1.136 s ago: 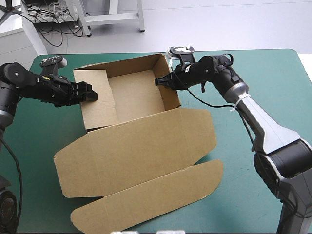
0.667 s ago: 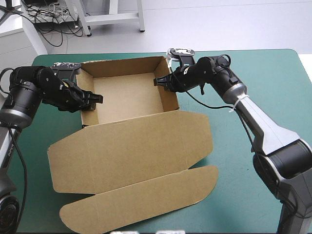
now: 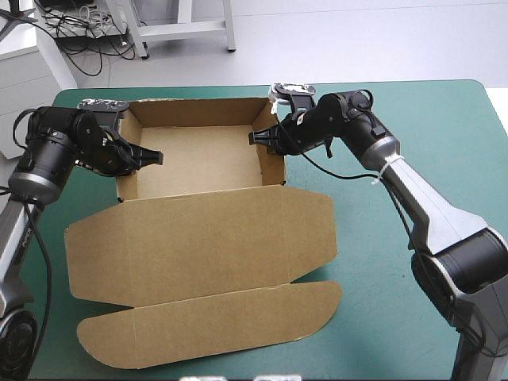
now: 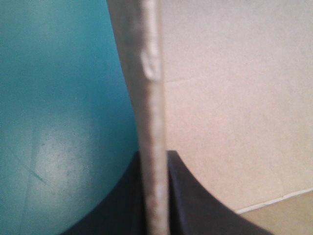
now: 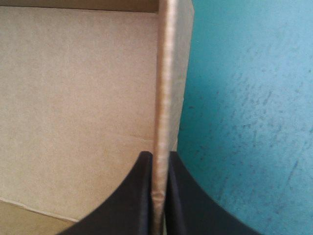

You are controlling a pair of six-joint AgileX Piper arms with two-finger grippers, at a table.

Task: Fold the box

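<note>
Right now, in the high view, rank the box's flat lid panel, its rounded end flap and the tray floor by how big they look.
Largest: lid panel, clearly.
Next: rounded flap, about as long but narrower.
Smallest: tray floor; it lies farther off and walls may hide part, so less sure.

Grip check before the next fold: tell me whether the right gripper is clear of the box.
No, the right gripper is shut on an upright wall of the box.
</note>
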